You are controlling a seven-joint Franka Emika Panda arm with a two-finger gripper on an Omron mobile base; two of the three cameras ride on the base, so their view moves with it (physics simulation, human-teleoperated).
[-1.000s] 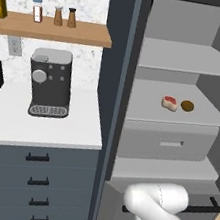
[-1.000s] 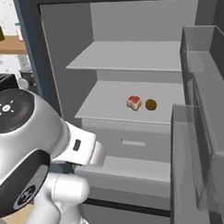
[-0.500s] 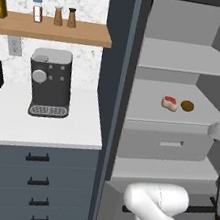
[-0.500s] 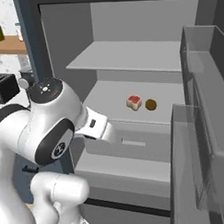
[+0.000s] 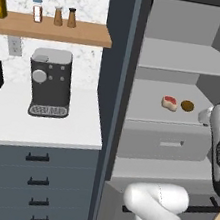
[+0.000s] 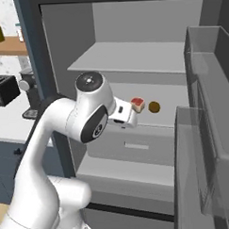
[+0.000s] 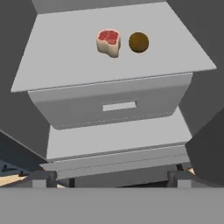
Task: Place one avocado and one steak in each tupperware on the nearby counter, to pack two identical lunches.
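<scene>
A red, white-rimmed steak (image 7: 108, 41) and a round brown avocado (image 7: 138, 42) lie side by side on a grey shelf (image 7: 65, 57) inside the open fridge. They also show as steak (image 5: 169, 103) (image 6: 138, 104) and avocado (image 5: 187, 105) (image 6: 154, 106). My gripper (image 7: 111, 178) is open, its fingertips (image 7: 43, 178) spread wide with nothing between them. It hangs in front of the fridge, short of the shelf and about level with the food. The white counter (image 5: 38, 125) lies left of the fridge. The tupperware is out of view.
A grey drawer (image 7: 118, 105) sits under the food shelf. The fridge door with clear bins (image 6: 206, 131) stands open at the right. A coffee machine (image 5: 48, 82) and toaster (image 6: 4, 89) stand on the counter, under a wooden shelf (image 5: 50, 27) with bottles.
The arm has swung forward, from high above the base to in front of the fridge. The gripper stayed open. The food has not moved.
</scene>
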